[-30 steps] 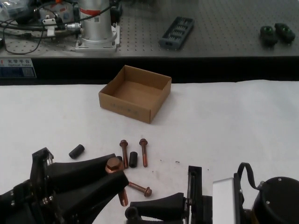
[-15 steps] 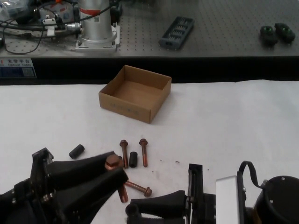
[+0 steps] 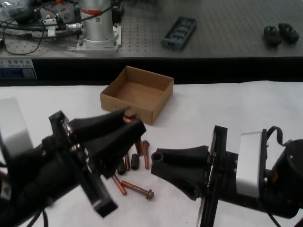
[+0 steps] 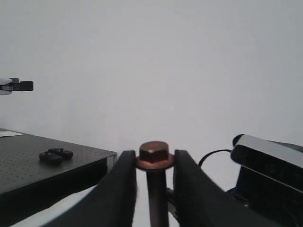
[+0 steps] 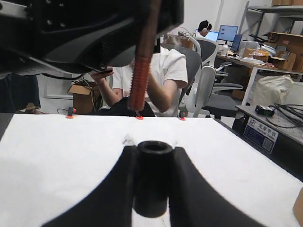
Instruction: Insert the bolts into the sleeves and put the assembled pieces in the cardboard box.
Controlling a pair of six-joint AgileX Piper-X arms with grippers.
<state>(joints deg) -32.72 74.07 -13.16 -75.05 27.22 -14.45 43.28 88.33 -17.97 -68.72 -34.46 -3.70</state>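
Observation:
My left gripper (image 3: 127, 124) is shut on a copper bolt (image 3: 129, 115), head up, held above the white cloth. In the left wrist view the hex head of the bolt (image 4: 154, 153) sits just above the two fingers of the gripper (image 4: 154, 163). My right gripper (image 3: 158, 163) is shut on a black sleeve (image 3: 156, 157), just right of the bolt. In the right wrist view the sleeve (image 5: 151, 179) stands upright in the gripper (image 5: 151, 152), opening up, and the bolt's threaded tip (image 5: 140, 80) hangs just above it, slightly to one side. The cardboard box (image 3: 125, 108) stands empty behind.
Loose bolts (image 3: 145, 153) and black sleeves (image 3: 135, 161) lie on the cloth under the two grippers. A dark optical bench at the back carries a metal post (image 3: 97, 23), a black tray (image 3: 179, 32) and dark green parts (image 3: 280, 34). The cloth's right side is bare.
Both arms rose from the near edge and came forward. The bolt and the sleeve now hang over the loose parts, close to the box.

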